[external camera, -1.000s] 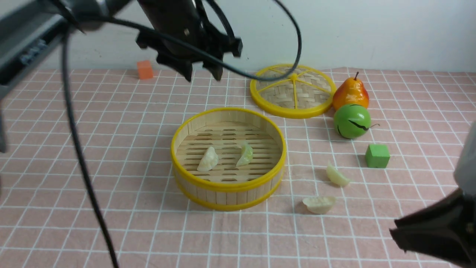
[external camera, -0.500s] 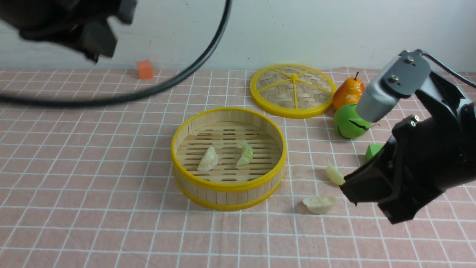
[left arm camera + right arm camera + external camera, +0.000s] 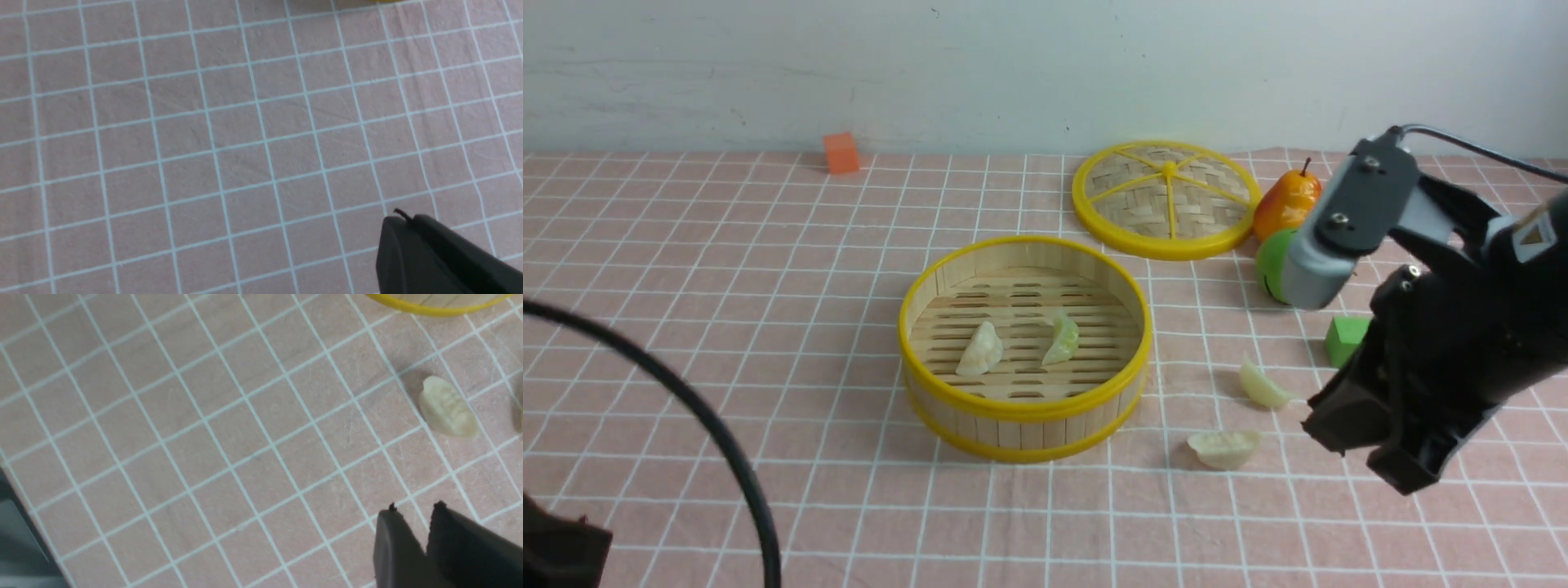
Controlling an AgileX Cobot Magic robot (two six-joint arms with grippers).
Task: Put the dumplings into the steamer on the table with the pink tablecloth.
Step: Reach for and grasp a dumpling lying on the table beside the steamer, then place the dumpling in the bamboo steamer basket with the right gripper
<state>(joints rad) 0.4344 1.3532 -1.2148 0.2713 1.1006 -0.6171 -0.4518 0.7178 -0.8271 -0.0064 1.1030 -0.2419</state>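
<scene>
The steamer stands mid-table on the pink tablecloth. A cream dumpling and a green-tinted dumpling lie in it. Two more cream dumplings lie on the cloth to its right, one farther back and one nearer. My right gripper hovers just right of these two, its jaws a little apart and empty. In the right wrist view the gripper is short of one dumpling. My left gripper is shut and empty over bare cloth.
The flat woven lid lies behind the steamer. A pear, a green ball and a green cube sit right of it, near my right arm. An orange cube is at the back left. A black cable crosses the lower left.
My left arm has swung from above the back of the steamer down and out to the lower left. My right arm has come in from the lower right to beside the loose dumplings.
</scene>
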